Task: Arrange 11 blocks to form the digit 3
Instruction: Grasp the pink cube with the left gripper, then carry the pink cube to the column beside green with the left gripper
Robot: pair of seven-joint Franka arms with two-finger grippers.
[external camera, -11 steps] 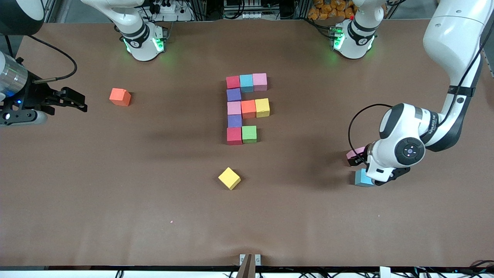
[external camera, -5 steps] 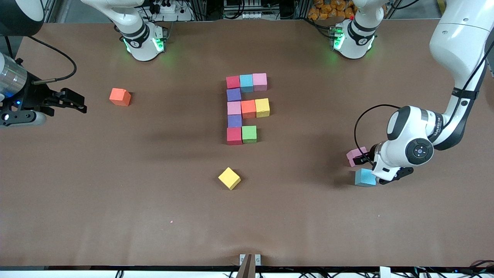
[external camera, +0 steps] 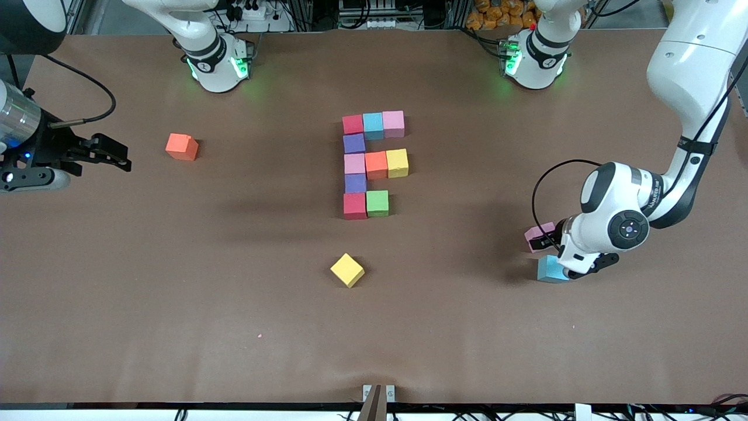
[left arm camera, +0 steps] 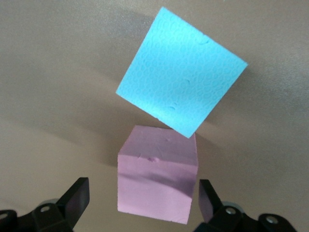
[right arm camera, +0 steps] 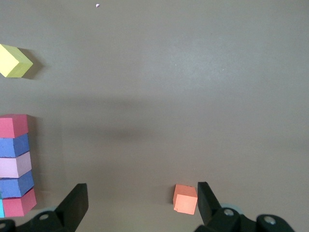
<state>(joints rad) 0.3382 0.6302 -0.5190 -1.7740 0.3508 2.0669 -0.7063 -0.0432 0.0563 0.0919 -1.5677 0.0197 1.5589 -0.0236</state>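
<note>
I see my left gripper [left arm camera: 140, 198] with fingers [left arm camera: 77, 195] spread, the pink foam cube [left arm camera: 157, 176] between them; the right gripper [right arm camera: 140, 200], waiting, is spread too.

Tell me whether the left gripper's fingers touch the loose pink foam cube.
Apart. The left wrist view shows the left gripper open, each of its fingers clear of the pink foam cube.

The left gripper [left arm camera: 141, 203] has drifted toward its own end of the table and partly back, jaws wide throughout. It now straddles the loose pink block [external camera: 537, 235] beside the loose teal-blue block [external camera: 549, 269].
</note>
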